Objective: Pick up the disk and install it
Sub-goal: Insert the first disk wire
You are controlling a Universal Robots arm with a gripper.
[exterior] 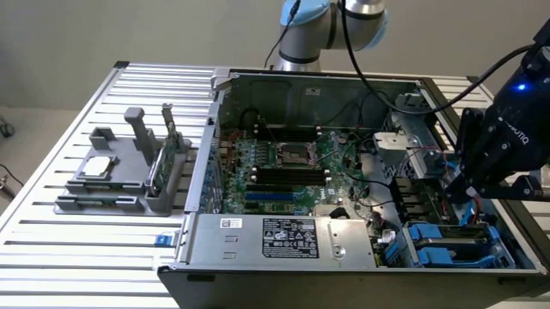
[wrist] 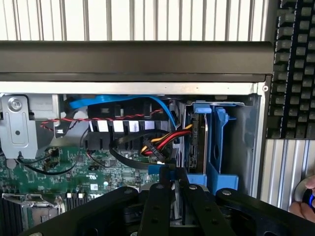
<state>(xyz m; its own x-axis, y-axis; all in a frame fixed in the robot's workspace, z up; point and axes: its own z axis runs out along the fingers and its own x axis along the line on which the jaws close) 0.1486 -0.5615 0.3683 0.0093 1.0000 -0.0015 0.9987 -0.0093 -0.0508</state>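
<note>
Open computer case (exterior: 344, 193) lying on a slatted metal table (exterior: 51, 257), motherboard (exterior: 292, 167) exposed. Black gripper (exterior: 464, 190) hanging low inside the case at the exterior view's right — just above the blue drive bay (exterior: 451, 248), its blue light lit. Silver power supply (exterior: 284, 239) along the near edge. On the table at the exterior view's left — a grey holder (exterior: 120, 174) with a small square chip (exterior: 96, 166) and an upright green card (exterior: 172, 151).
</note>
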